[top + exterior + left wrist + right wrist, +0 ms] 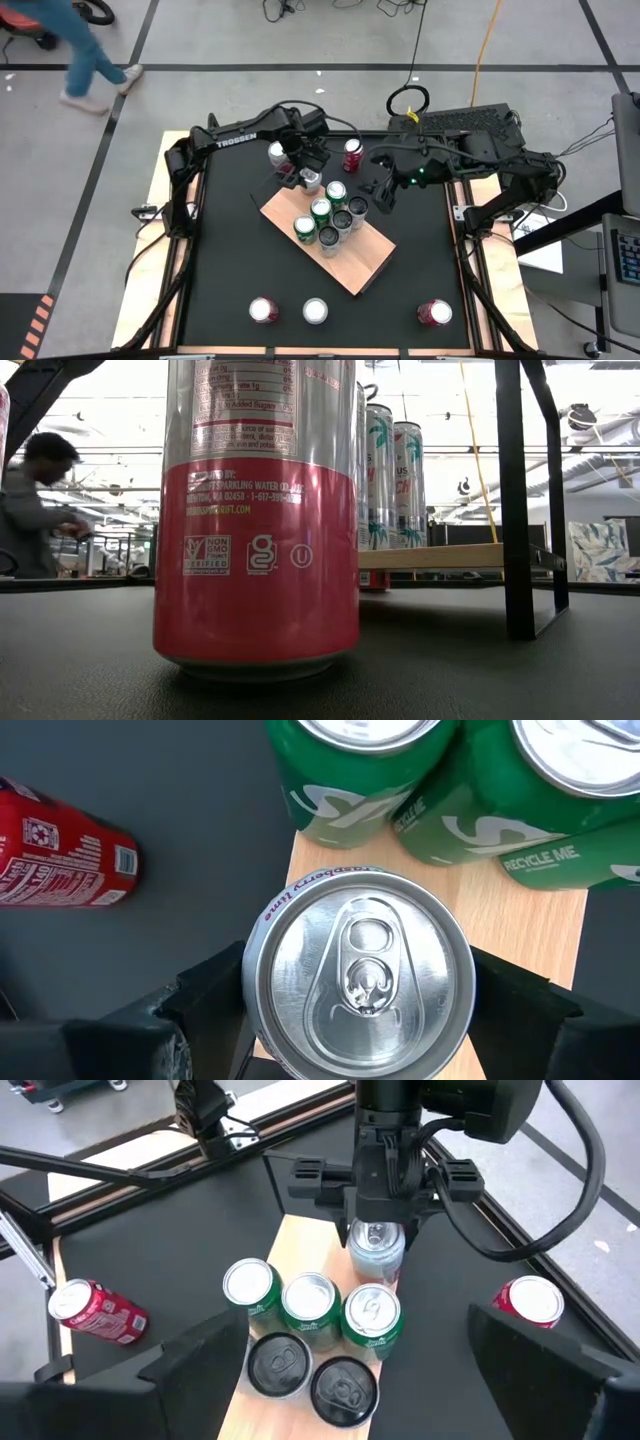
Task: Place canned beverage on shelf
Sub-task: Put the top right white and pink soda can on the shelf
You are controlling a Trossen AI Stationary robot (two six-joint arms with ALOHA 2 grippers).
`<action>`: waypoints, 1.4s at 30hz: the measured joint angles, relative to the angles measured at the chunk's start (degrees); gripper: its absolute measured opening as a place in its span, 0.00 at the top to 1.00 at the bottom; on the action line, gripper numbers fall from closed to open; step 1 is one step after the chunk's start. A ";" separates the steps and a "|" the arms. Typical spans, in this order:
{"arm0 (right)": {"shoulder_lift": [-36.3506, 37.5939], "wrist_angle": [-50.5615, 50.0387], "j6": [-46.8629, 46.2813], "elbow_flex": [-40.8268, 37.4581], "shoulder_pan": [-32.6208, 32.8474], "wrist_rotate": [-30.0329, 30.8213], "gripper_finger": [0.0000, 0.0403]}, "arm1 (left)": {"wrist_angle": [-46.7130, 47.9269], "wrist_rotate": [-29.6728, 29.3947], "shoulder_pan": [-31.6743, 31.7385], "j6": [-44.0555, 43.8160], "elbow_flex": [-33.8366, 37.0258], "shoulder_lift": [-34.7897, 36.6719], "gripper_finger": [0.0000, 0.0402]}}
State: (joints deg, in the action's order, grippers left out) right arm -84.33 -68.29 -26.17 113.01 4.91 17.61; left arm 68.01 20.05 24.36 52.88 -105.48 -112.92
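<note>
My left gripper is shut on a silver can at the far corner of the shelf, a tan board lying aslant mid-table. Three green cans and three dark-topped cans stand on the board next to it. My right gripper is open and empty, hovering right of the board's far end, with the cans ahead of it in the right wrist view. In the low view the board shows behind a big red can. My left gripper pinches the silver can between its two fingers, on opposite sides of the upper wall just under the rim. The fingers come from above, pointing down. The can is upright; green cans hide its base, so I cannot tell whether it stands on the board.
A red can and another can stand on the black table behind the board. Three more cans stand along the near edge. A person walks on the floor beyond the far left corner.
</note>
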 joint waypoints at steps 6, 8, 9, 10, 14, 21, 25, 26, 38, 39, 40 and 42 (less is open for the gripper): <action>0.00 0.48 0.41 0.00 -1.23 -1.51 0.13 | -0.24 0.06 -0.06 0.03 -0.06 -0.96 0.25; 0.00 0.66 0.34 0.00 -1.27 -1.46 0.13 | -0.21 -0.03 -0.07 0.26 -0.06 -0.96 0.25; 0.00 0.88 0.34 0.00 -1.27 -1.44 0.13 | -0.20 -0.06 -0.07 0.42 -0.06 -0.96 0.25; 0.00 0.97 0.27 0.00 -1.25 -1.46 0.13 | -0.18 -0.20 -0.09 0.41 -0.06 -0.96 0.25; 0.00 0.95 -0.28 0.02 -1.23 -1.51 0.13 | 0.19 -0.82 -0.07 0.44 -0.06 -0.96 0.25; 0.00 0.90 -0.33 0.02 -1.25 -1.49 0.13 | 0.45 -1.61 -0.02 0.36 -0.06 -0.96 0.25; 0.00 0.88 -0.36 0.02 -1.25 -1.49 0.13 | 1.30 -2.32 0.00 0.06 -0.10 -0.96 0.23; 0.00 0.87 -0.36 0.02 -1.26 -1.49 0.13 | 1.55 -2.51 0.00 0.05 -0.10 -0.96 0.22; 0.00 1.21 -0.12 0.02 -3.09 -2.95 0.13 | 0.49 -6.62 -0.75 -0.42 -0.04 -0.89 0.10; 0.00 1.33 -0.05 0.02 -3.09 -2.97 0.13 | 0.42 -7.02 -0.87 -0.49 -0.06 -0.59 0.10; 0.00 1.41 0.03 0.02 -3.11 -2.97 0.13 | 0.62 -7.04 -0.87 -0.51 -0.48 -0.49 0.10; 0.00 1.68 0.13 0.02 -3.10 -2.97 0.13 | 0.83 -7.05 -0.90 -1.18 -1.15 0.21 0.10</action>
State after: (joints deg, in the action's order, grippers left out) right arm -84.33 -66.61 -26.04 113.03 1.81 14.63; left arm 68.83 13.00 23.46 51.70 -106.63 -112.71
